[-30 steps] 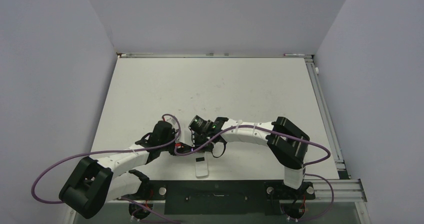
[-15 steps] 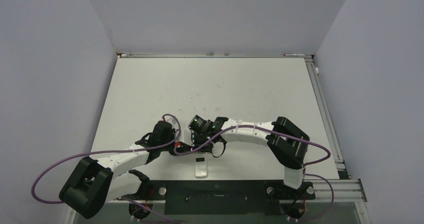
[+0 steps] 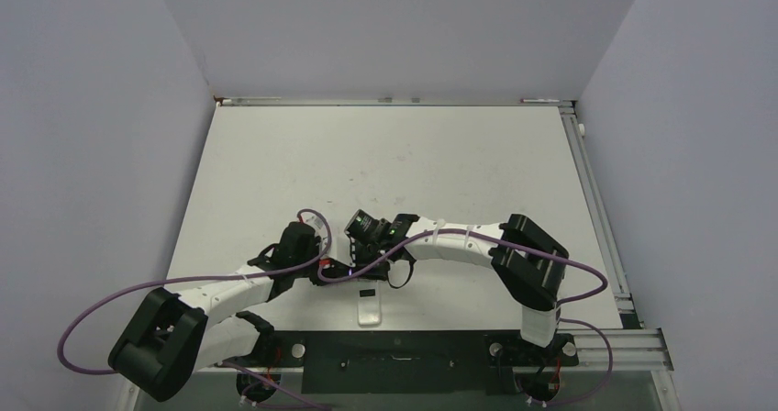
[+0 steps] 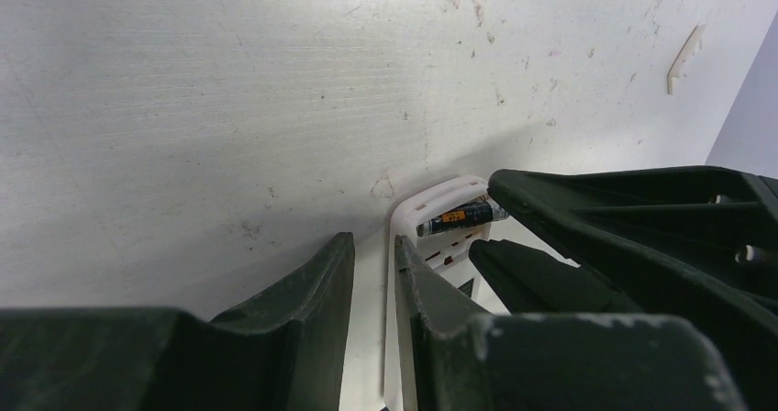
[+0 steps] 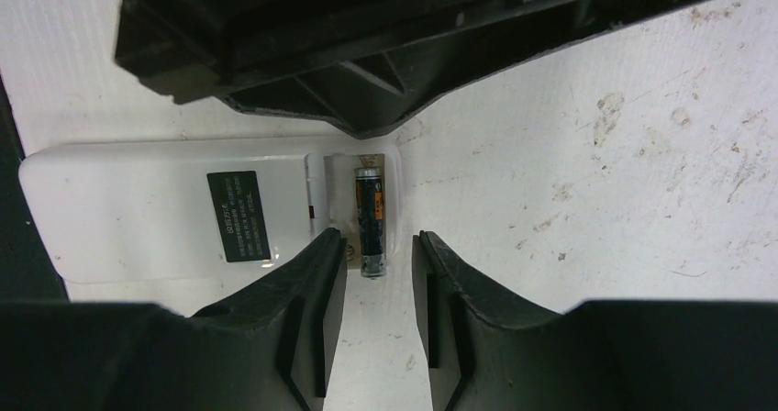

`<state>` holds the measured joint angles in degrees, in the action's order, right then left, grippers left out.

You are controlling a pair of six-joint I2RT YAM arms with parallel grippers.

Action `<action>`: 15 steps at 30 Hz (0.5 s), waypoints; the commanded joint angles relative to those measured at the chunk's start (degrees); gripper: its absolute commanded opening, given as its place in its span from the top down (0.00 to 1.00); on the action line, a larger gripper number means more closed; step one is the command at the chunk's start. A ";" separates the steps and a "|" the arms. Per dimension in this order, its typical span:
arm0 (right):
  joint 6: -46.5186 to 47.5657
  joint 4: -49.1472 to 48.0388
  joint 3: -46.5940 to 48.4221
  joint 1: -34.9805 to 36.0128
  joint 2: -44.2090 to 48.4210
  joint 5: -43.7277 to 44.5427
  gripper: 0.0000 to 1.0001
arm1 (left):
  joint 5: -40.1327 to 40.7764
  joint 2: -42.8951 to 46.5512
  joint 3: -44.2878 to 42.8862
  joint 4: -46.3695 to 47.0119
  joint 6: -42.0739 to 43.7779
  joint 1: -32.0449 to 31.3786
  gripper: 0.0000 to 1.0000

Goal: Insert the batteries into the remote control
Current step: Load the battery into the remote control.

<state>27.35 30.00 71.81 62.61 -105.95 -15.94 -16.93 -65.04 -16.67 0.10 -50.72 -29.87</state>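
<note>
**A:** From above, where was everything?

**B:** The remote control point(image 3: 370, 312) lay on the table point(image 3: 385, 163) close to the near edge, between the two arm bases. Both arms bent inward, with the left hand point(image 3: 338, 272) and right hand point(image 3: 374, 266) crowded at its far end. It was too small there to read either hand's fingers.

**A:** And the left wrist camera?

**B:** The left hand's fingers point(image 4: 312, 287) were narrow, and the remote's side wall stood in the gap, against one of them. Whether it was pinched or merely beside it, I couldn't tell. One battery point(image 4: 461, 216) lay across the open compartment at that end. Its tip reached the right hand's fingers and, it seemed to me, rode up over the wall.

**A:** The right wrist view?

**B:** The right hand's fingers point(image 5: 312, 319) stood a little apart and held nothing. The battery's near end sat just off their tips. The remote lay back-up, with its dark label point(image 5: 242, 216) showing.

**A:** So what worried you?

**B:** That battery didn't look fully seated. A push at an angle could spring it out and send it rolling. If the left hand wasn't truly gripping, the remote would slide under the push. With the hands that close, any sideways correction risked knocking them together. Only one battery showed in the remote.
</note>
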 commanded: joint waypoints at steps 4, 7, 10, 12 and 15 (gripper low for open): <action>-4.04 -5.38 -2.11 -0.45 8.28 1.47 0.66 | -0.26 0.94 0.08 0.85 1.31 0.60 0.80; -6.35 -6.84 -4.40 -0.51 11.21 2.63 0.66 | -0.27 1.21 -0.01 0.34 1.46 0.60 0.80; -9.26 -8.81 -7.29 -0.69 14.49 4.22 0.66 | -0.26 1.76 -0.03 -0.01 1.58 0.69 0.80; -12.03 -10.23 -9.13 -0.96 16.44 5.56 0.66 | -0.29 2.00 -0.03 -0.01 1.59 0.69 0.80; -15.21 -11.52 -11.93 -1.71 19.01 6.97 0.66 | -0.76 2.33 -0.03 -0.01 1.46 0.69 0.80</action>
<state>18.00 23.38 62.48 61.98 -91.31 -12.05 -16.97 -64.07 -16.64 -0.30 -50.28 -29.52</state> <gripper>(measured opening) 0.340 0.203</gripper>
